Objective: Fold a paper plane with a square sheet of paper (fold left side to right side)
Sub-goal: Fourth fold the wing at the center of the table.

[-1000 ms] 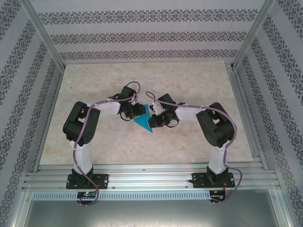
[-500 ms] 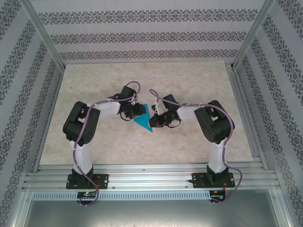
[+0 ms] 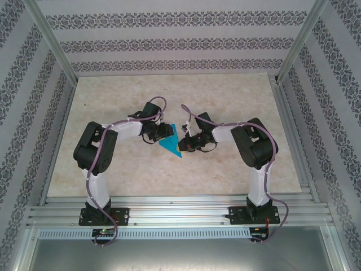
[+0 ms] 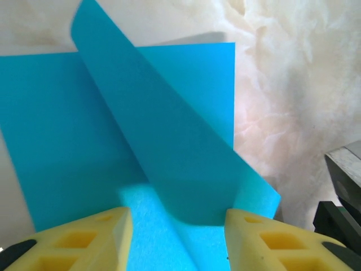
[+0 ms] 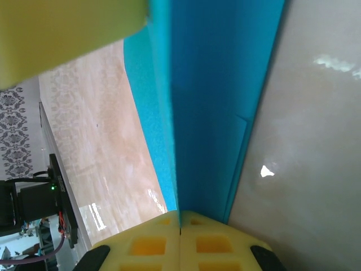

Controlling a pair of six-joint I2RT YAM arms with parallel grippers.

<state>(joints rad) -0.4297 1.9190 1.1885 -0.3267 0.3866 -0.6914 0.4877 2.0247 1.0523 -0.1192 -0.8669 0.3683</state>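
Right wrist view shows the right gripper (image 5: 179, 217) with its yellow fingers pressed together, pinching one edge of the square sheet of paper (image 5: 214, 101). The cyan flap rises steeply from that pinch above the pale marbled bench (image 5: 304, 141). Left wrist view shows the left gripper (image 4: 176, 228) spread, its fingers low over the sheet, where one flap is lifted and slants across the flat part. Seen from above, the paper lies near the middle of the bench, between the two grippers.
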